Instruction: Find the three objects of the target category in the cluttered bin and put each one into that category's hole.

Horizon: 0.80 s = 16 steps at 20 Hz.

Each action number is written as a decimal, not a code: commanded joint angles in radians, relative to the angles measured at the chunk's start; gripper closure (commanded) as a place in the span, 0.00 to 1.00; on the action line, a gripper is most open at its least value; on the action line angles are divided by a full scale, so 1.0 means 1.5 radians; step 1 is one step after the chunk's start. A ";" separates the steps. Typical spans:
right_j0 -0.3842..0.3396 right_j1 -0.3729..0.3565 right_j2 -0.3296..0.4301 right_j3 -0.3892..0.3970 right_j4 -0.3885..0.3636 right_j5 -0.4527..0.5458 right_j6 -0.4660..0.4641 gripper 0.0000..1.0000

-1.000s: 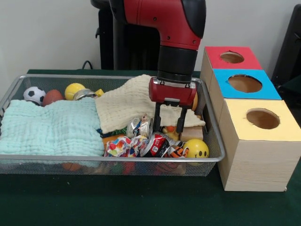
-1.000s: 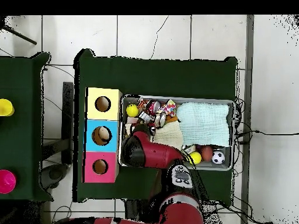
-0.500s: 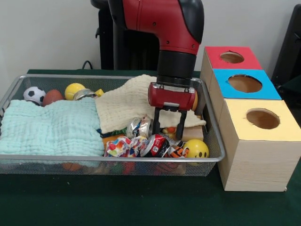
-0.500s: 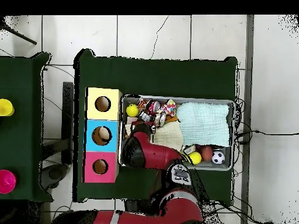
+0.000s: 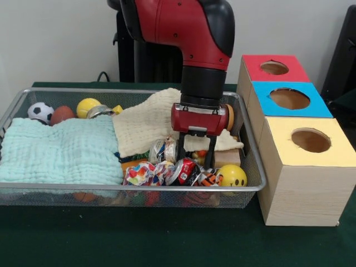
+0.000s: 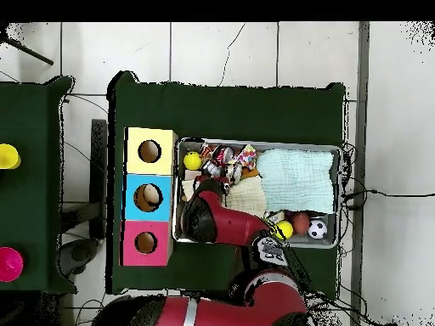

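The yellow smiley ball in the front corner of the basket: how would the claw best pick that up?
A guess: from straight above, fingers closing across the widest part of the smiley ball. It is round, so any pair of opposite sides works, but the basket wall and the wooden block hem it in, leaving the top free. The gripper is open just to its left.
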 commanded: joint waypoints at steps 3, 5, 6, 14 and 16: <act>-0.030 0.032 0.079 0.033 0.051 0.105 0.165 0.00; -0.032 0.028 0.083 0.039 0.059 0.123 0.165 0.00; -0.035 0.024 0.088 0.044 0.063 0.135 0.165 0.00; -0.045 0.013 0.111 0.071 0.096 0.173 0.174 0.00; -0.034 0.010 0.104 0.078 0.106 0.174 0.172 0.00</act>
